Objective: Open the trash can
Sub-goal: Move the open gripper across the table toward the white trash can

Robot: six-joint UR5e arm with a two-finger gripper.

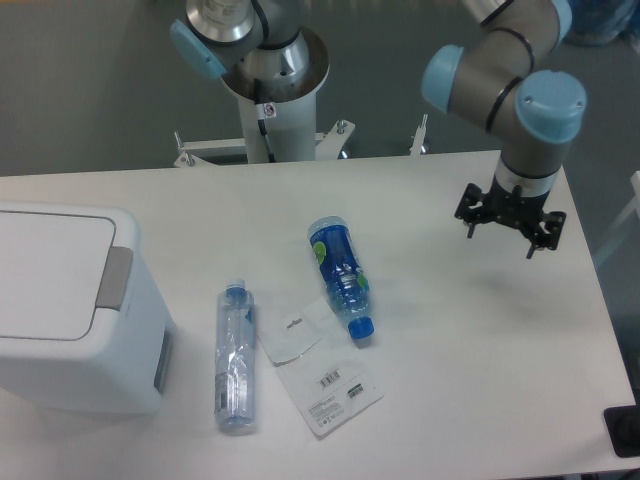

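On table, L to R:
Trash can (70, 310): far L edge of table (450, 340), white boxy bin w/ rounded corners. Flat white lid down, shut. Grey push tab (114, 278) on lid's R side, facing the bottles.
Clear bottle (234, 358): just R of the bin, lying flat, lengthwise toward cam, blue cap at far end. Not touching bin.
Plastic bags (310, 365): two flat clear pouches btw the bottles; nearer one has white barcode label. Upper pouch sits right by blue bottle's cap end; contact can't tell.
Blue bottle (342, 275): mid-table, on its side, tilted diagonal, blue cap pointing toward cam, green/blue label.
Arm base (268, 75): grey/white pedestal behind far edge of table, blue joint cap.
Gripper (499, 232): R side, above table, well apart from bin & bottles, pointing down. Black fingers (471, 226) spread wide, nothing btw them. Shadow on tabletop just below.
Wrist (535, 115): grey w/ blue end caps, above gripper.
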